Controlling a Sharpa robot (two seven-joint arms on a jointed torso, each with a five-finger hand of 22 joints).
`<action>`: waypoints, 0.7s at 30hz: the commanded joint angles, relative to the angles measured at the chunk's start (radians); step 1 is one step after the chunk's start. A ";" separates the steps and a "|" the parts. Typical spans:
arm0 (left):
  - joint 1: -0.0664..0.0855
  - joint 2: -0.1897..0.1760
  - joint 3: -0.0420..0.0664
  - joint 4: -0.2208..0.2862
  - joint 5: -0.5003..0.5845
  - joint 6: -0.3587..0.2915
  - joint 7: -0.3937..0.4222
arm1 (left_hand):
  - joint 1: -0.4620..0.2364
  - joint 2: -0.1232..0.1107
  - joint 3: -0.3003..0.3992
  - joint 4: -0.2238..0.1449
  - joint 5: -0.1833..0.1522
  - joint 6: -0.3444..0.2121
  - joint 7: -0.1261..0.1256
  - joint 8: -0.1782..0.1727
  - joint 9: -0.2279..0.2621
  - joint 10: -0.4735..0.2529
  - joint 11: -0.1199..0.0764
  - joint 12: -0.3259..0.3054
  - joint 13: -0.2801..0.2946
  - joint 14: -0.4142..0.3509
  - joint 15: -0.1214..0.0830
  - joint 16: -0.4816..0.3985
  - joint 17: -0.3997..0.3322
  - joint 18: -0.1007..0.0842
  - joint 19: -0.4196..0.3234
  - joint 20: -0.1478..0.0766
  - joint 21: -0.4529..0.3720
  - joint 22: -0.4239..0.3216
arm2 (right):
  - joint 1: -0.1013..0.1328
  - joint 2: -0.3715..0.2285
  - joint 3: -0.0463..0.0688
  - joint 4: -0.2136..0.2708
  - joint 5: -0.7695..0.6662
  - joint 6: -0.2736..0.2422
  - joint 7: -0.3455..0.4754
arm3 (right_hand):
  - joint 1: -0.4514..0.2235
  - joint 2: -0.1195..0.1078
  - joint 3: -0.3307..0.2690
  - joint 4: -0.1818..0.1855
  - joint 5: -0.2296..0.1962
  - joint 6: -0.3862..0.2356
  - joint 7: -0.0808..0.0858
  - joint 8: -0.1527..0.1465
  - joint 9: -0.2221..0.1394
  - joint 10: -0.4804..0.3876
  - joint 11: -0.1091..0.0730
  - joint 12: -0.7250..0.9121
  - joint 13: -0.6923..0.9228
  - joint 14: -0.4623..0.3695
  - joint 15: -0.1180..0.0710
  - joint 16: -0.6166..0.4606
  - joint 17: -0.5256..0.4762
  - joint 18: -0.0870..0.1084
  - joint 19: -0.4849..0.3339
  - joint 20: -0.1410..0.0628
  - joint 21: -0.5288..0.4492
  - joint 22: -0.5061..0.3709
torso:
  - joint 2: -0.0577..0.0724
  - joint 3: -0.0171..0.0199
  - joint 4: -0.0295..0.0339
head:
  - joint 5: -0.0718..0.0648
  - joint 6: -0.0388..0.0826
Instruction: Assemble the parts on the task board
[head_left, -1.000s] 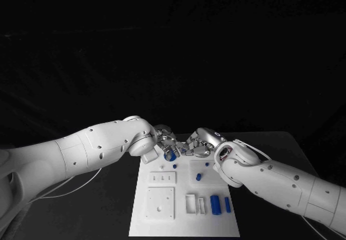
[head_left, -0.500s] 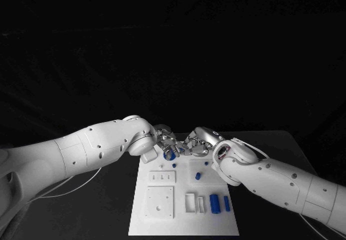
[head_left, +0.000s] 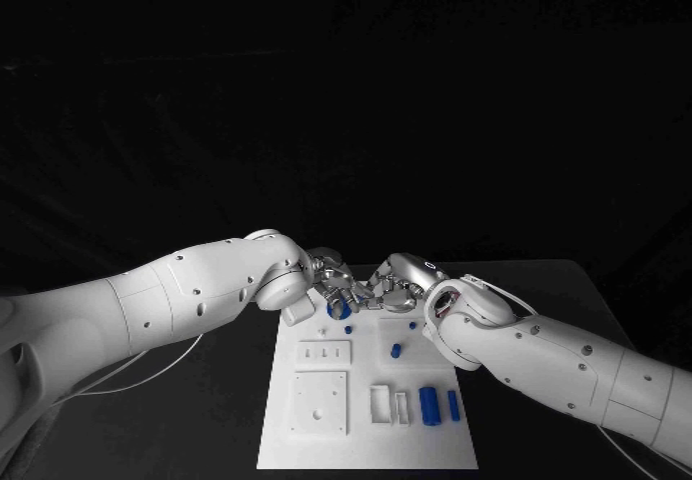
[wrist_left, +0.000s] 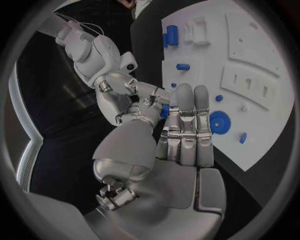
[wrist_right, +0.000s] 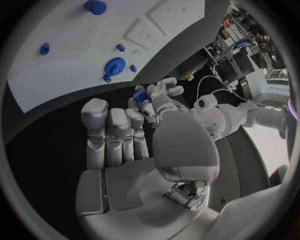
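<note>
From the left, the left arm reaches in over the black table (head_left: 216, 400) and its left hand (head_left: 329, 278) hangs just above the far edge of the task board (head_left: 368, 445). In the right wrist view this hand pinches a small blue part (wrist_right: 140, 95) between its fingertips, and the other fingers are a little spread. Just under the two hands a blue gear (head_left: 340, 311) lies on the far part of the board, with a small blue peg (head_left: 348, 329) close beside it. More to the middle stands a short blue cylinder (head_left: 397, 352), and near the board's right edge two long blue pieces (head_left: 430, 405) lie side by side next to white holders. The near left part of the board carries only flat white plates, so there is free room there. The right hand (head_left: 400, 283) comes from the right and meets the left hand above the far edge; its fingers are close to the pinched part, but I cannot tell if it holds something.
</note>
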 joint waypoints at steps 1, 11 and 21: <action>0.004 -0.004 0.003 0.003 0.008 -0.031 0.034 | -0.012 -0.022 0.068 -0.024 0.008 0.043 -0.045 0.028 0.252 0.021 -0.005 0.006 0.002 0.018 -0.009 0.015 0.007 -0.010 0.011 -0.009 0.000 0.009 | -0.003 -0.005 -0.004 -0.004 -0.008 0.007 0.000 | 0.006 -0.001 -0.002 0.004 0.001 -0.004 -0.002 0.002 -0.001 -0.014 -0.001 -0.015 -0.007 -0.004 -0.004 -0.011 -0.006 -0.011 0.018 -0.006 -0.013 0.094 | -0.001 -0.0004 -0.0006 | 0.001 0.001; 0.003 -0.018 0.003 0.010 0.062 -0.068 0.038 | -0.030 -0.050 0.123 -0.036 0.010 0.086 -0.052 -0.005 0.229 0.050 -0.019 0.033 0.003 0.041 -0.024 0.069 0.027 -0.015 0.024 -0.025 0.016 0.041 | -0.005 -0.017 -0.006 0.002 0.015 -0.080 0.046 | 0.005 -0.024 -0.002 0.013 -0.005 -0.190 0.068 0.003 -0.122 -0.067 0.038 -0.081 -0.059 -0.029 0.028 -0.059 -0.043 0.008 0.002 0.023 -0.066 0.083 | -0.001 0.0000 -0.0016 | 0.001 0.003; 0.000 -0.045 0.002 0.030 0.199 -0.120 0.058 | -0.021 -0.059 0.114 -0.037 0.008 0.101 -0.053 -0.006 0.148 0.051 -0.024 0.066 0.005 0.038 -0.029 0.102 0.048 -0.019 0.025 -0.028 0.005 0.066 | -0.024 -0.047 -0.009 0.035 0.045 -0.195 0.103 | 0.028 -0.024 -0.031 0.010 -0.011 -0.251 0.088 0.003 -0.195 -0.131 0.053 -0.094 -0.190 -0.060 0.041 -0.096 -0.111 0.029 -0.005 0.041 -0.230 0.060 | -0.001 0.0014 -0.0019 | 0.004 0.006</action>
